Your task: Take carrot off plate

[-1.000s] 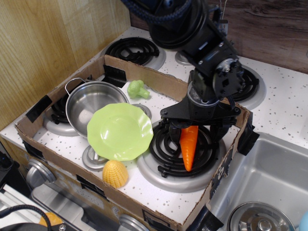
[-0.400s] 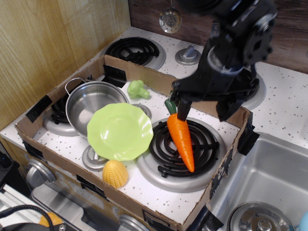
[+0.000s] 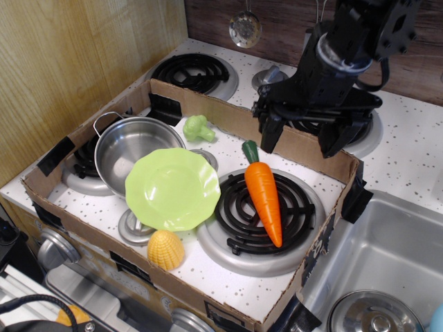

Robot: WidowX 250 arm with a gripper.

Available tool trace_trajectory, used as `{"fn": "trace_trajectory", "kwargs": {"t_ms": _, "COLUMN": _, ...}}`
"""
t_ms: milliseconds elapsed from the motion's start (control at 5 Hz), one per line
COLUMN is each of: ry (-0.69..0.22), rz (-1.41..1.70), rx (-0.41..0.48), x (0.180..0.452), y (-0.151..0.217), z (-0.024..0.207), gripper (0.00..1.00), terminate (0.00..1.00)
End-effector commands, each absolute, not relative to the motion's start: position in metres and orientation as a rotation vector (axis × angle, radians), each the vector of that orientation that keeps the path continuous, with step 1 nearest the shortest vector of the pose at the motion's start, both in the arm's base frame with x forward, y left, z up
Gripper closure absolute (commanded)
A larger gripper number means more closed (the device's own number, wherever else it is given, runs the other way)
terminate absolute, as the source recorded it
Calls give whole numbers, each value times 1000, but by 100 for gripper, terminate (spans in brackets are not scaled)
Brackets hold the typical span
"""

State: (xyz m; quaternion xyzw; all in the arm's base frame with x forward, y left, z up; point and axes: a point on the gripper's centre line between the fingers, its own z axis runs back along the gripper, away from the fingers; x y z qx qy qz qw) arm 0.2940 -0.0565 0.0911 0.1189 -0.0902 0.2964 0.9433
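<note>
The orange carrot (image 3: 264, 200) with its dark green top lies on the black coil burner (image 3: 265, 207), its point toward the front. The lime-green scalloped plate (image 3: 173, 188) sits to its left, empty, apart from the carrot. My gripper (image 3: 302, 133) hangs open above the cardboard wall behind the carrot, its two black fingers (image 3: 270, 131) spread wide and holding nothing.
A steel pot (image 3: 131, 146) stands behind-left of the plate. A pale green broccoli (image 3: 198, 127) lies near the back wall of the cardboard tray (image 3: 228, 113). A yellow corn (image 3: 165, 250) sits at the front. A sink (image 3: 387, 270) is at the right.
The gripper let go of the carrot, which now lies on the burner, and rose up and back to the right with its fingers open.
</note>
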Motion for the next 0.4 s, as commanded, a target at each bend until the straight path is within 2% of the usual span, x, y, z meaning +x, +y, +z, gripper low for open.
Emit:
{"fn": "trace_trajectory", "kwargs": {"t_ms": 0, "ry": -217, "rz": 575, "rx": 213, "x": 309, "y": -63, "z": 126, "gripper": 0, "terminate": 0}}
{"fn": "trace_trajectory", "kwargs": {"t_ms": 200, "ry": -217, "rz": 575, "rx": 213, "x": 309, "y": -63, "z": 126, "gripper": 0, "terminate": 100}}
